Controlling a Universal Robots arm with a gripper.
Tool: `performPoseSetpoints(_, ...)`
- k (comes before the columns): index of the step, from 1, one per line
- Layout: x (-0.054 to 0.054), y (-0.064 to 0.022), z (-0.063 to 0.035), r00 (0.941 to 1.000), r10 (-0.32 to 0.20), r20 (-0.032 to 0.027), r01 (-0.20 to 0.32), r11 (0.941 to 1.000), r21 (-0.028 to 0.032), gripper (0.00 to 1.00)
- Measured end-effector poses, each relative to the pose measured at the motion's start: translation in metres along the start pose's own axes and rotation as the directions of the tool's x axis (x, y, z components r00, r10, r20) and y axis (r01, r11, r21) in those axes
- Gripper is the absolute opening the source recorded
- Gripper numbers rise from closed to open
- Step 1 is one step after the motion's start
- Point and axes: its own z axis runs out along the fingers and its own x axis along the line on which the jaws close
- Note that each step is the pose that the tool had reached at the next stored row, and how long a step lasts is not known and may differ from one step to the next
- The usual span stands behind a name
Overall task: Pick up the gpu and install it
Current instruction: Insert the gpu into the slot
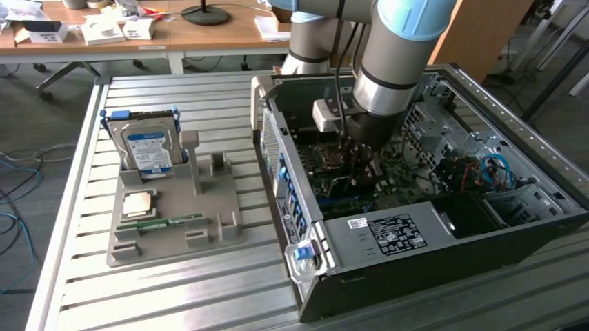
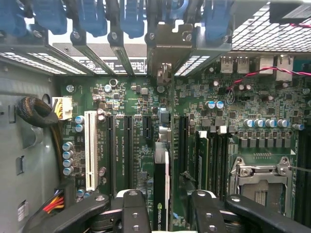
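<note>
arm [image 1: 391, 62]: reaching down | pincer [image 2: 163, 204]: fingers [image 2: 133, 208] part open around a thin card edge

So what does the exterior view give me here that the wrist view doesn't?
Exterior view alone: the grey tray on the slatted table, holding a hard drive upright, a chip and a memory stick, plus the arm reaching down into the open case. Wrist view alone: the white slot, the black slots beside it, the empty CPU socket, and the end effector part open around the gpu, standing edge-on at the board. Both: the green motherboard.
</note>
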Motion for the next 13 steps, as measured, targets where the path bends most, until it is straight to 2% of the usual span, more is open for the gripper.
performPoseSetpoints(13, -0.001, -0.0001, -0.0263, 1.0, 0.0, 0.0, 0.0, 1.0, 0.0, 0.4)
